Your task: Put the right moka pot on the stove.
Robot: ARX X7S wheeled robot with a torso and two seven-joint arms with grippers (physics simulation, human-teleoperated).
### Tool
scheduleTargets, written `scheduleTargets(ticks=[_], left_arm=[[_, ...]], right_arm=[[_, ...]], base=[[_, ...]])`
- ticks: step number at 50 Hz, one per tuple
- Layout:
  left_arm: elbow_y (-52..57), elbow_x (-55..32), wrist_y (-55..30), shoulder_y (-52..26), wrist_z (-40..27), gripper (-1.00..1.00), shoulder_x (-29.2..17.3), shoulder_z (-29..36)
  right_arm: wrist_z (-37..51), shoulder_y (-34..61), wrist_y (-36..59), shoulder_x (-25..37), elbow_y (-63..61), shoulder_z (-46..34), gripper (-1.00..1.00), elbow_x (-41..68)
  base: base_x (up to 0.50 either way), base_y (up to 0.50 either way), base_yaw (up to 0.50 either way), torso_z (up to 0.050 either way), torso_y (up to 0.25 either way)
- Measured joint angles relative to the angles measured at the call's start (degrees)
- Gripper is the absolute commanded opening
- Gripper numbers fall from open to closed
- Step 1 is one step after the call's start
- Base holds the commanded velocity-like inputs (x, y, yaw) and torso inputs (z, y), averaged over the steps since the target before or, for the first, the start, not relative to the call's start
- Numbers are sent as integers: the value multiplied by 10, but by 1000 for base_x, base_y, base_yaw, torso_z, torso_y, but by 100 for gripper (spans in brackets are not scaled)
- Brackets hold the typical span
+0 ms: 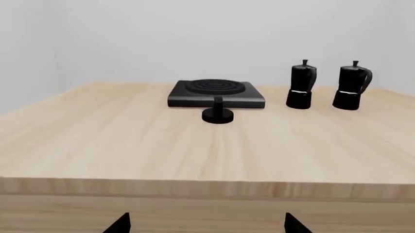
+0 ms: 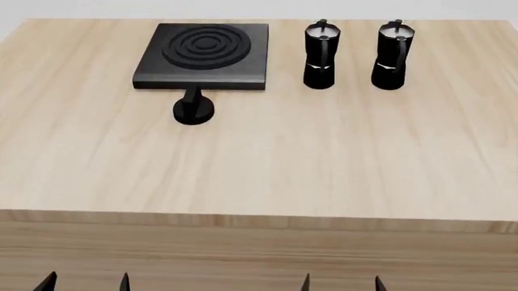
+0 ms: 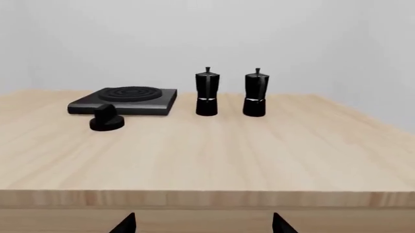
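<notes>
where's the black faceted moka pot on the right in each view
Head view: the black faceted right moka pot stands far right of the pair.
Left wrist view: right moka pot, rightmost item.
Right wrist view: right moka pot, just beside its twin.
Shared landmark: the flat square black stove with concentric rings.

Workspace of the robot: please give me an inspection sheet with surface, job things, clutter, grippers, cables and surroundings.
Surface: light wooden table, bare in its near half.
Job things: right moka pot upright at the far side, apart from the stove, which has nothing on it.
Clutter: left moka pot between them; black knob just in front of the stove.
Grippers: left gripper and right gripper open, below the near table edge, holding nothing.
Cables: nothing seen.
Surroundings: plain pale wall.
</notes>
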Motion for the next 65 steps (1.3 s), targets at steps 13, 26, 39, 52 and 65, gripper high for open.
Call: scheduleTargets(ticks=[13, 26, 39, 52, 65], left_arm=[[-1, -10, 8, 0, -8, 100, -8, 9], [-3, -13, 15, 0, -18, 100, -15, 18], [-5, -19, 20, -1, -25, 100, -20, 25], [-5, -24, 22, -2, -33, 100, -26, 31], [-6, -27, 24, -3, -40, 100, -30, 37]], right_arm=[[16, 1, -6, 8, 0, -10, 100, 0], [28, 2, -10, 15, 1, -21, 100, -2], [39, 4, -14, 22, 5, -31, 100, -3], [46, 5, -14, 27, 7, -37, 100, 3], [53, 6, -14, 31, 7, -43, 100, 6]], base=[[0, 0, 0, 50, 0], [148, 0, 0, 4, 0], [207, 0, 0, 0, 0], [209, 0, 0, 0, 0], [207, 0, 0, 0, 0]])
